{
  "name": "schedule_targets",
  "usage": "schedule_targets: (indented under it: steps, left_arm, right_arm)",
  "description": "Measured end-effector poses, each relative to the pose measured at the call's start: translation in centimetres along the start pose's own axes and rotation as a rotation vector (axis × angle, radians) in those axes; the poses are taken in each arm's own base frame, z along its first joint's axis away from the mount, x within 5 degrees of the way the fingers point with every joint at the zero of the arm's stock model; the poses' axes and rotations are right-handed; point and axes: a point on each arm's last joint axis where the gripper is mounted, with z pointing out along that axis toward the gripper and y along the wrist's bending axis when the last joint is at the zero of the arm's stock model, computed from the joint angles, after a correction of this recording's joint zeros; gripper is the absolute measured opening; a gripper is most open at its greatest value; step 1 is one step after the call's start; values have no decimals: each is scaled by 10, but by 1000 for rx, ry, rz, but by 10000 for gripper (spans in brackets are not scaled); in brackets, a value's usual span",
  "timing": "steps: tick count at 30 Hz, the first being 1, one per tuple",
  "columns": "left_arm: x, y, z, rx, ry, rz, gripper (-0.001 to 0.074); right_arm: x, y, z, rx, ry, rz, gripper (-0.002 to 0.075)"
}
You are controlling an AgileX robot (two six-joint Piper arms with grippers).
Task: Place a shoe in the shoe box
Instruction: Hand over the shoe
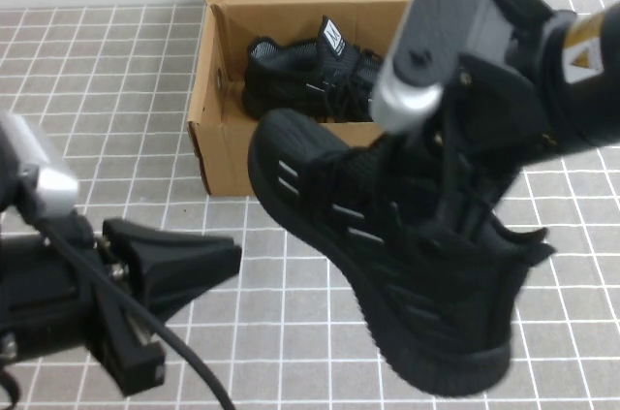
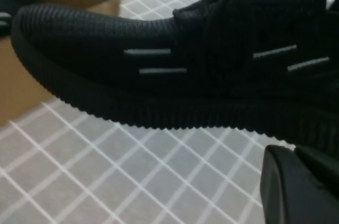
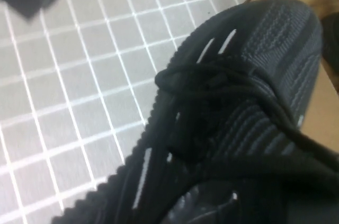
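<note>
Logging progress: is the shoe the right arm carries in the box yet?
Out. The shoe, at the right gripper, hangs before the shoe box; a twin sneaker lies inside. Left gripper is moving nearby.

Right pincer [image 1: 455, 226] tips buried in the shoe [image 1: 378, 265]; left pincer [image 1: 179, 260] partly cut off.
</note>
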Motion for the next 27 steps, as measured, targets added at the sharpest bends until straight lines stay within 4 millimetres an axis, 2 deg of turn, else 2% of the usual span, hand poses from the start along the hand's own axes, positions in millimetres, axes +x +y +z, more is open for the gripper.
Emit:
schedule_targets:
  steps: [6, 10, 17, 22, 27]
  left_arm:
    - [-14, -5, 4, -72, -46, 123, -1]
    - [-25, -12, 8, -48, -47, 199, -1]
    - [-42, -21, 35, 51, 65, 294, -1]
    - [-48, -16, 39, -56, 94, 215, -1]
    - [-51, -8, 33, -96, 195, 138, -1]
  right_arm:
    - [-10, -10, 17, 14, 22, 146, -6]
    - [-18, -14, 17, 25, 23, 177, -6]
    - [-22, -16, 14, 29, 13, 184, -6]
    - [-20, -17, 13, 41, 39, 184, -6]
    - [-13, -16, 13, 33, 115, 26, -6]
